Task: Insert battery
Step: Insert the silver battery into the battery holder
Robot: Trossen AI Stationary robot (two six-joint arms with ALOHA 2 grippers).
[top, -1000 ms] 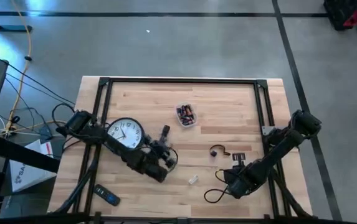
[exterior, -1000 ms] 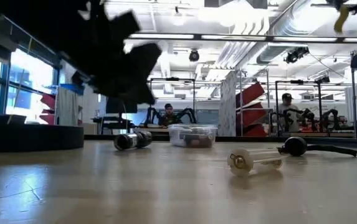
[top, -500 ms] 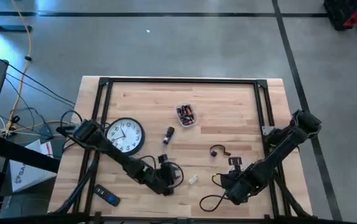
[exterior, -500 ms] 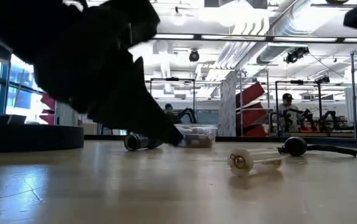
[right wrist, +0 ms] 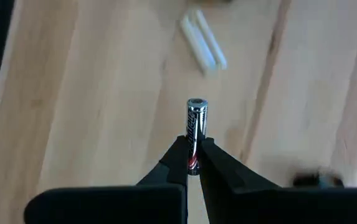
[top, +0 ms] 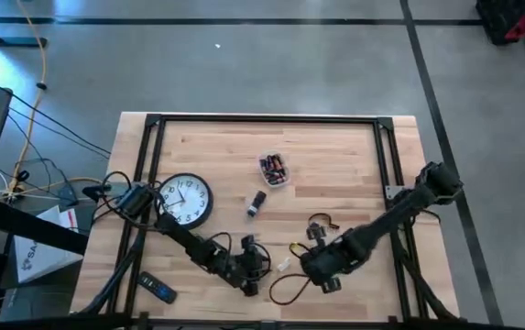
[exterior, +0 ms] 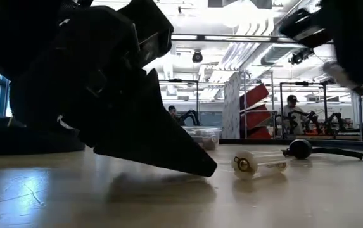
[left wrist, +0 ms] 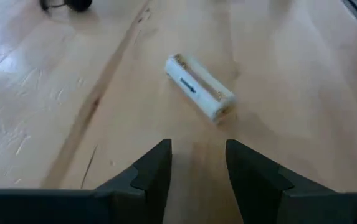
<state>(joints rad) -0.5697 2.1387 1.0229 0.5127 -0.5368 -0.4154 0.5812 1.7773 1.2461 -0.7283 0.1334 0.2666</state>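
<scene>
While the clock [top: 184, 199] sat untouched at the table's left side, the left gripper [top: 255, 267] hung low over the front-centre boards, fingers parted and holding nothing. Its wrist view showed the white battery holder [left wrist: 200, 94] lying straight ahead of the parted fingers [left wrist: 152, 170], clear of them, long axis slanted across the line of approach rather than square to it. In the high view the same holder [top: 283, 265] lay between the two grippers, just beside the left one, which was probably the nearer arm.

Right of the holder, the right gripper [top: 320, 269] had closed on a battery [right wrist: 194, 134], pinched near its lower end with most of its length standing out past the fingertips. Beyond the battery's tip the holder [right wrist: 202, 43] showed again, well apart, its long axis angled off the battery's own.

Judgement: the insertion turns on bringing the two axes parallel; the left arm looks placed to grip and steady the holder first. Risk: the holder may roll if nudged. Farther back, the tub of spare batteries [top: 274, 170] stood near centre.
</scene>
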